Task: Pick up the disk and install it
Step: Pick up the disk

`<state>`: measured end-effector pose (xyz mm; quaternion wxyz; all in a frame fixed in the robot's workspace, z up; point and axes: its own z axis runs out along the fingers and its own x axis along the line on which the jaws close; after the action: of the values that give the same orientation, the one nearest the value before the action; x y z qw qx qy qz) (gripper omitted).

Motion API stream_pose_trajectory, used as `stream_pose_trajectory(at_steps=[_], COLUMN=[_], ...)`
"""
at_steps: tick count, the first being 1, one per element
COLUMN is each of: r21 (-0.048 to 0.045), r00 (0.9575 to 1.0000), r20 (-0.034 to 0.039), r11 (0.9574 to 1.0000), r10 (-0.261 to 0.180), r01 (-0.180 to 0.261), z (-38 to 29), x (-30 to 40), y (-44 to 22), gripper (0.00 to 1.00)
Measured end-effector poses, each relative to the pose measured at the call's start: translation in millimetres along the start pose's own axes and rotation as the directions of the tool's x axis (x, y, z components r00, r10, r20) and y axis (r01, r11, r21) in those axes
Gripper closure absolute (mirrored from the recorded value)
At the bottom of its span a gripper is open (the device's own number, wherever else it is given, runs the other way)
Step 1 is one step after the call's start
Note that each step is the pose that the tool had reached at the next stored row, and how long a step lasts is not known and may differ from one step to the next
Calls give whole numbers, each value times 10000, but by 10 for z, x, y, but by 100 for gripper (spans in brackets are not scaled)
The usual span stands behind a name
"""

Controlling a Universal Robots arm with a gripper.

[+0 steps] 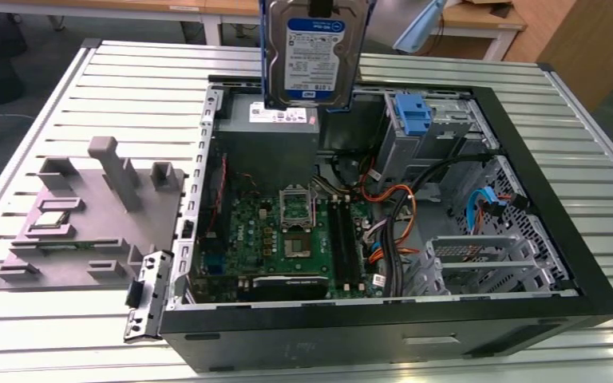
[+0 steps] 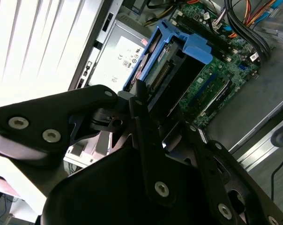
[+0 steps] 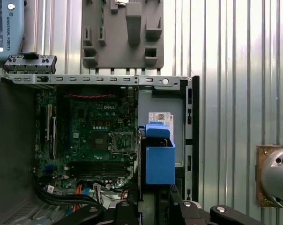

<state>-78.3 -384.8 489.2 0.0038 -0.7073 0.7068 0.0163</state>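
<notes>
The disk (image 1: 318, 56), silver-grey with a blue-and-white label and blue side rails, hangs upright in the air above the back of the open computer case (image 1: 562, 239). It is over the grey power-supply box (image 1: 269, 132). My gripper (image 2: 139, 93) is shut on the disk's upper end. In the second wrist view the disk (image 2: 167, 63) shows edge-on in its blue frame between the black fingers (image 2: 148, 140). In the first wrist view its blue rail (image 3: 160, 161) stands above the gripper (image 3: 148, 206), with the case's motherboard (image 3: 99, 136) beyond.
A bare blue bracket (image 1: 413, 116) sits in the drive bay at the case's back on the exterior view's right. Cables (image 1: 402, 211) run beside the motherboard (image 1: 285, 239). A grey fixture block (image 1: 83, 215) lies on the slatted metal table (image 1: 136, 80) on the exterior view's left.
</notes>
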Motion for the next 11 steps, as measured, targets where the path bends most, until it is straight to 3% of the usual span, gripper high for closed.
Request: stream_pose_trajectory(at_steps=[11], r21=[1], r00=[10000], r20=[1], r11=[10000], r10=[0], r01=[0], z=[-5], x=[212], y=[0], gripper=[65])
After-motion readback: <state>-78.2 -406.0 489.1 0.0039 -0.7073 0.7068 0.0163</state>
